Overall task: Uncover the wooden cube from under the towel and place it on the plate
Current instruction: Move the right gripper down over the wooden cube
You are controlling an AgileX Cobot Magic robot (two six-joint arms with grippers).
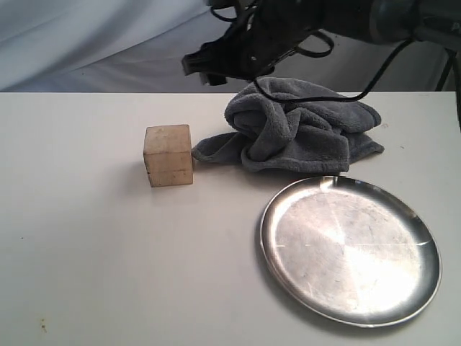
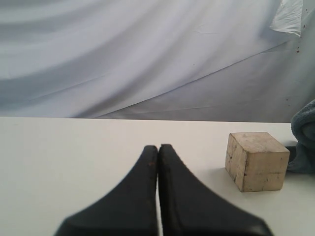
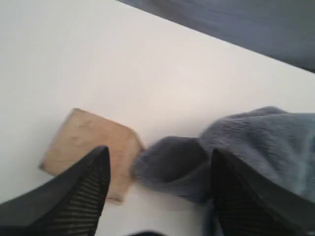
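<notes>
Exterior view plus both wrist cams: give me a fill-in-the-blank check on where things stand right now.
In the exterior view, the wooden cube stands to the ____ of the towel. The plate holds ____. The left gripper is ____. The right gripper is ____.
Missing words: left, nothing, shut, open.
</notes>
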